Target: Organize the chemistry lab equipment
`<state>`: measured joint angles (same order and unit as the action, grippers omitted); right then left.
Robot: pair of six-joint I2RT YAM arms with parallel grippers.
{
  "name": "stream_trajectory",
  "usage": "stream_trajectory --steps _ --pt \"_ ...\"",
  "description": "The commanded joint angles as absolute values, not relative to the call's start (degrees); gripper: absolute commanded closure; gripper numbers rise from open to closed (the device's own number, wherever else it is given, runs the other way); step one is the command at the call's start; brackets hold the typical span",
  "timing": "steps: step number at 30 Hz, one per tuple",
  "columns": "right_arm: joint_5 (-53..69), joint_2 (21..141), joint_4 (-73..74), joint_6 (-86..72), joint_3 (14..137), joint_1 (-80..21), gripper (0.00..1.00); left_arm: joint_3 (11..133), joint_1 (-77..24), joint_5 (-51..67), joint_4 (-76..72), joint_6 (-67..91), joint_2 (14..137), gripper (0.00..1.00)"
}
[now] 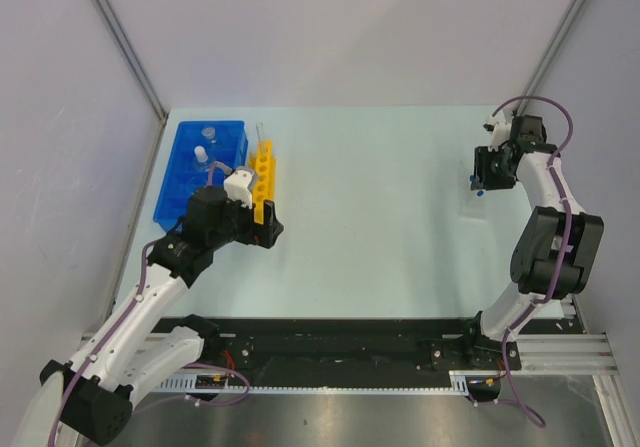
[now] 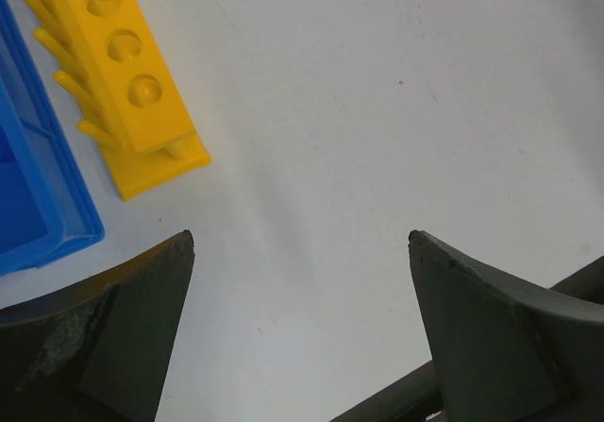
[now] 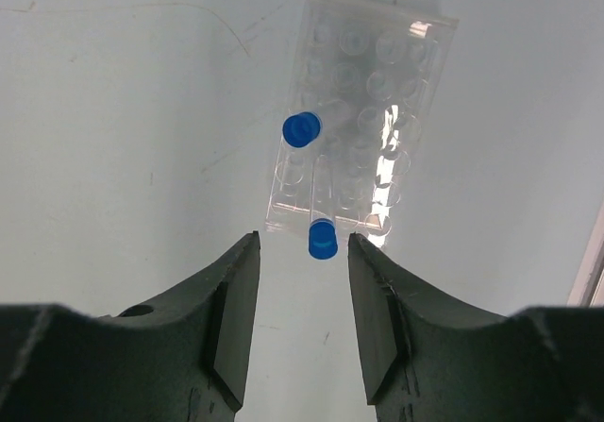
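Observation:
A clear plastic tube rack with rows of holes lies on the table. Two blue-capped clear tubes stand in it, one at its left side [image 3: 302, 129] and one at its near edge [image 3: 323, 241]. My right gripper [image 3: 304, 237] hangs above, open; the nearer tube's cap shows between the fingertips with a gap on each side. In the top view that gripper [image 1: 478, 185] points down at the far right. My left gripper [image 2: 300, 235] is open wide over bare table beside the near end of the yellow holed rack [image 2: 123, 63]. The blue tray [image 1: 185, 182] holds small clear flasks [image 1: 210, 132].
The tray's blue corner [image 2: 38, 214] lies just left of the rack in the left wrist view. A thin clear tube [image 1: 260, 132] stands at the rack's far end. Grey walls enclose the table on three sides, and the black rail [image 1: 350, 347] runs along its near edge.

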<state>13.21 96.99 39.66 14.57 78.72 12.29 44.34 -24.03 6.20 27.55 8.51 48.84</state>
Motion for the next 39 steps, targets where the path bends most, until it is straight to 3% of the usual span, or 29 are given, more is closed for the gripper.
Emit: stream_trajectory --steps 1,28,35,39 --pt "11.0 98.3 40.2 13.4 78.8 12.2 0.53 44.3 -24.1 7.3 25.8 5.8 48.0 0.00" --pt "15.9 98.6 39.1 11.3 78.3 10.9 0.59 44.1 -24.1 7.5 25.8 5.7 47.8 0.00" --pt "16.4 93.1 39.0 13.1 78.3 12.3 0.48 44.1 -24.1 8.3 25.5 5.7 48.3 0.00" --pt "18.9 92.1 41.2 16.9 78.2 13.9 0.30 44.2 -24.1 8.8 25.3 5.8 48.6 0.00"
